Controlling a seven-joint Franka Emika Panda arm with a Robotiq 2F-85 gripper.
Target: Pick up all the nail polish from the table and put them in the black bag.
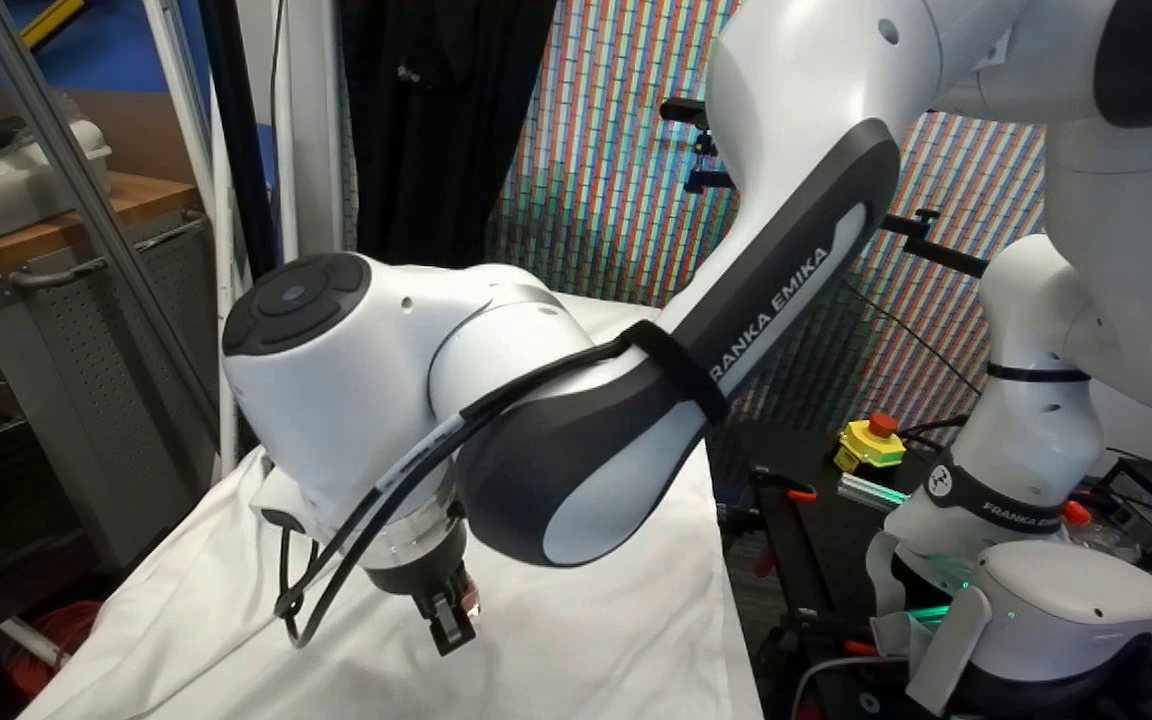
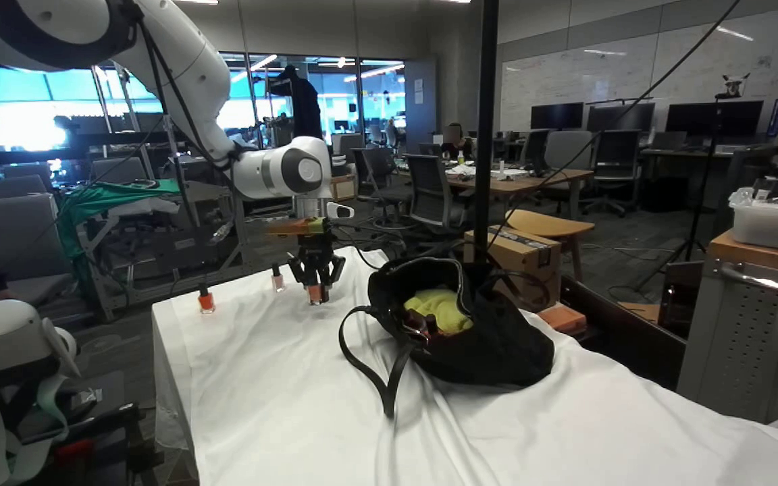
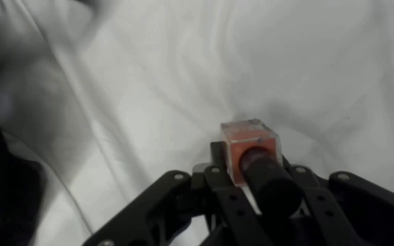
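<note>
Nail polish bottle (image 3: 257, 164), pink-orange in its clear square body: saw it clasped between the fingers (image 3: 218, 157), one on either side, with the black cap (image 3: 274, 191) toward the wrist camera. Noted creased white cloth (image 3: 156, 89) beneath it, and a blurred dark shape (image 3: 5, 194) at the left edge of the wrist view. Found the same bottle and fingers in both exterior views, low at the white-draped bench (image 2: 274, 398); could not tell touching from slightly apart.

Counted two more in an exterior view, upright on the bench to the same side of the fingers: a pale pink bottle (image 2: 277, 278), near them, and an orange-red bottle (image 2: 206, 300), farther away and close to the bench edge. Noted black caps on both.

Saw the black bag (image 2: 497, 351) slumped on the bench to the opposite side of the fingers, apart from the held bottle, with a thin handle (image 2: 398, 373) looped onto the bench. Made out yellow-green cloth (image 2: 439, 307) in its mouth, beside dark reddish things (image 2: 419, 324) too small to name for sure.

Saw a cardboard box (image 2: 517, 260) beyond the bag. In an exterior view, saw the white arm (image 1: 776, 190) stretched over the bench before a black curtain (image 1: 436, 130), and a yellow box (image 1: 868, 450) with a red button (image 1: 882, 425) to the right, near the base (image 1: 1076, 630) of the arm.
</note>
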